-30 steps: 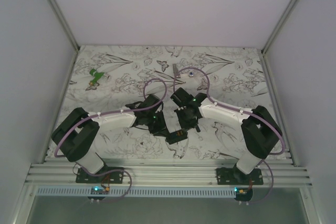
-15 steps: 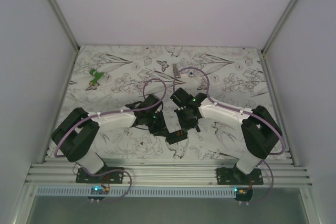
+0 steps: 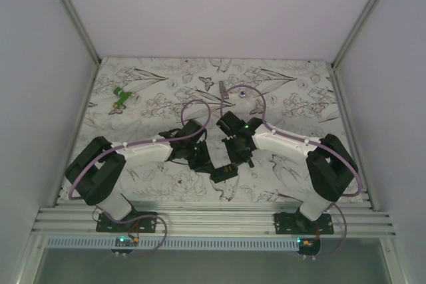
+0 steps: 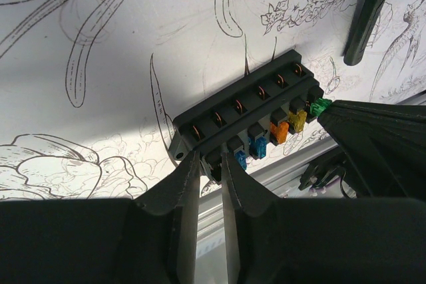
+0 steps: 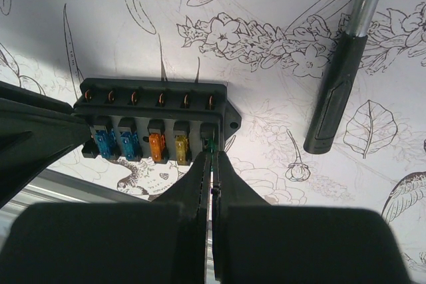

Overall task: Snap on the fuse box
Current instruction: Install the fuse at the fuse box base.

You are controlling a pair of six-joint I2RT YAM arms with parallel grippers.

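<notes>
The fuse box (image 4: pixel 246 101) is a black block with a row of copper terminals and blue, orange and yellow fuses along its front. It lies on the patterned cloth between the two arms, near the front edge (image 3: pixel 224 173). My left gripper (image 4: pixel 210 161) is shut on the end slot at one end of the fuse box (image 5: pixel 153 108). At the other end, my right gripper (image 5: pixel 212 154) is shut on a green fuse (image 5: pixel 211 144) that stands in the last slot. From above, both grippers (image 3: pixel 208 166) (image 3: pixel 233 162) crowd over the box.
A hammer with a black grip and metal shaft (image 5: pixel 339 91) lies on the cloth just beyond the box. A green object (image 3: pixel 121 96) sits at the far left, a small grey metal piece (image 3: pixel 221 87) at the far middle. The table's metal rail (image 3: pixel 213 217) runs close in front of the box.
</notes>
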